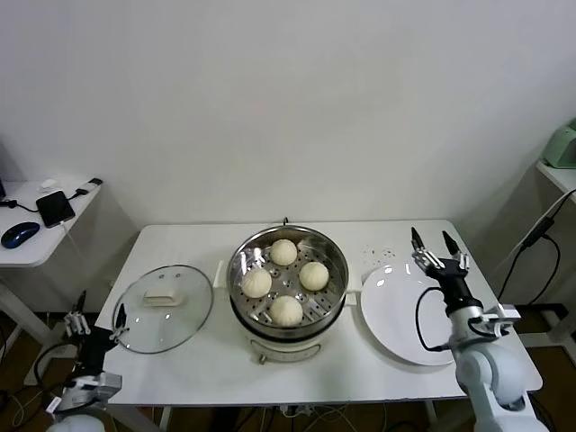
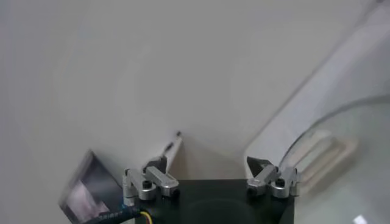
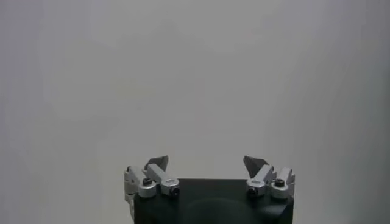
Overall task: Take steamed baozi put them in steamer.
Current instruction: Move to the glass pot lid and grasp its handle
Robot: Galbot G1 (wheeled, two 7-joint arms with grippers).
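Observation:
Several cream-white steamed baozi (image 1: 286,310) lie on the perforated tray inside the shiny steamer (image 1: 244,301) at the middle of the table. My right gripper (image 1: 432,241) is open and empty, raised above the far edge of the bare white plate (image 1: 405,319); in the right wrist view (image 3: 206,161) it faces only the blank wall. My left gripper (image 1: 101,314) is open and empty, raised beside the table's left edge next to the glass lid (image 1: 166,309). In the left wrist view (image 2: 207,162) the gripper shows with the lid (image 2: 341,158) to one side.
A side table (image 1: 36,241) at the left holds a phone (image 1: 56,207) and a mouse (image 1: 20,234). Cables hang at the right by another table edge (image 1: 558,171). The white plate sits right of the steamer, the lid left of it.

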